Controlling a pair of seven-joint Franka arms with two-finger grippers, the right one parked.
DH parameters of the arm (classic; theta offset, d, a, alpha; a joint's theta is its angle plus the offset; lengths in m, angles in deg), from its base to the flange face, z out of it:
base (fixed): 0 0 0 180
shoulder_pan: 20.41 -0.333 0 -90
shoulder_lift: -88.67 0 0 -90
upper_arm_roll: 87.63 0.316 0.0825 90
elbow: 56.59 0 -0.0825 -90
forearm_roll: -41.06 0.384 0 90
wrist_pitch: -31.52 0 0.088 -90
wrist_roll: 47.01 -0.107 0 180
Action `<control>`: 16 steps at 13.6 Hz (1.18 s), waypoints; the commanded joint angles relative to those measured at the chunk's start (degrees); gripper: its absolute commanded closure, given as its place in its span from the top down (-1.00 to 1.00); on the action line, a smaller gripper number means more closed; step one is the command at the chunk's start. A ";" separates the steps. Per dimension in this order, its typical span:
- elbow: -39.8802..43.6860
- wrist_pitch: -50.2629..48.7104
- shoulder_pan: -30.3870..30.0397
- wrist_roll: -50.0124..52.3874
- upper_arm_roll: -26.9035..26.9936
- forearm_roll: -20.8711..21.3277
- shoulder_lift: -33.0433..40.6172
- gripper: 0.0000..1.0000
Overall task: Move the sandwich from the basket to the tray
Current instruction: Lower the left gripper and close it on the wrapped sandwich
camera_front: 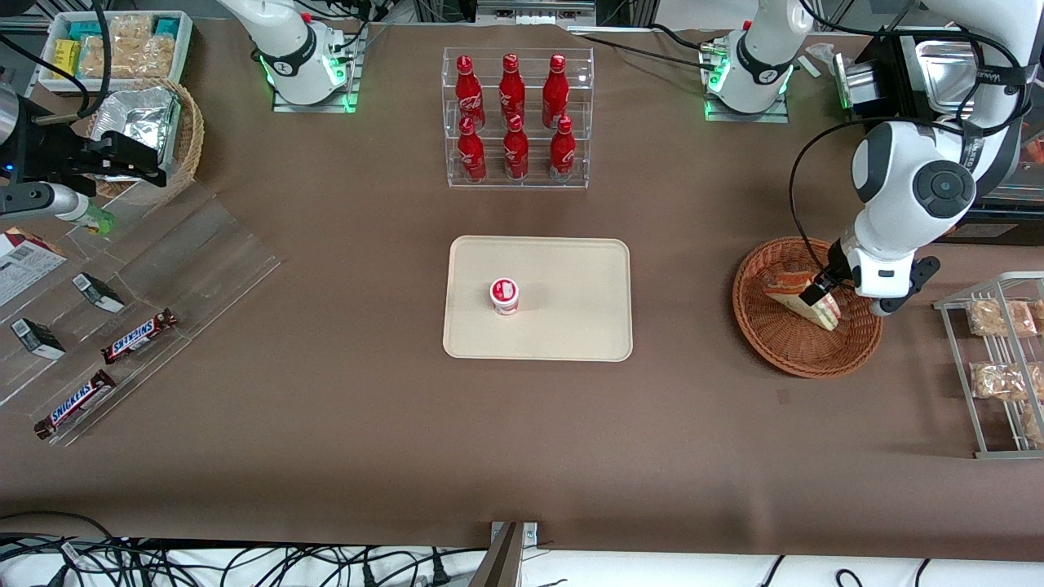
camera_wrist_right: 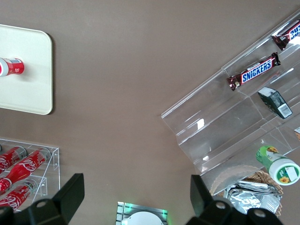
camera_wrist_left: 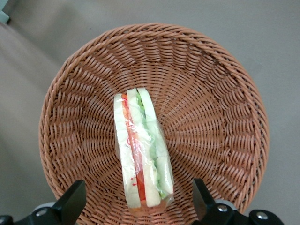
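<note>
The tray [camera_front: 571, 269] lies at mid-table, flat on the brown cloth, with a small red-and-white cup [camera_front: 505, 296] standing upright on it, nearer the parked arm's end of the tray. The basket [camera_front: 767, 334] sits well apart from the tray, toward the working arm's end of the table, at about the same nearness to the front camera. Still farther toward that end is a wire rack [camera_front: 991, 371] holding bagged tan snacks [camera_front: 997, 381].

The sandwich [camera_front: 803, 295] is in the basket [camera_wrist_left: 84, 108], resting on the woven floor near its middle. In the left wrist view the sandwich [camera_wrist_left: 142, 154] stands on edge with its filling side up: red layers along one bread slice, pale green along the other, all under clear wrap.

The gripper [camera_front: 818, 287] hangs over the basket, well above the sandwich. Its two fingers [camera_wrist_left: 71, 201] are spread wide, one on each side of the sandwich, with bare wicker showing between each finger and the wrap; they hold nothing.

Farther from the front camera than the tray, a clear rack [camera_front: 517, 175] holds six red bottles [camera_front: 515, 147] in two rows.
</note>
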 commanded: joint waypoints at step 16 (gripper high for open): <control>-6.12 14.25 -1.66 5.84 0.19 1.45 -3.99 -1.00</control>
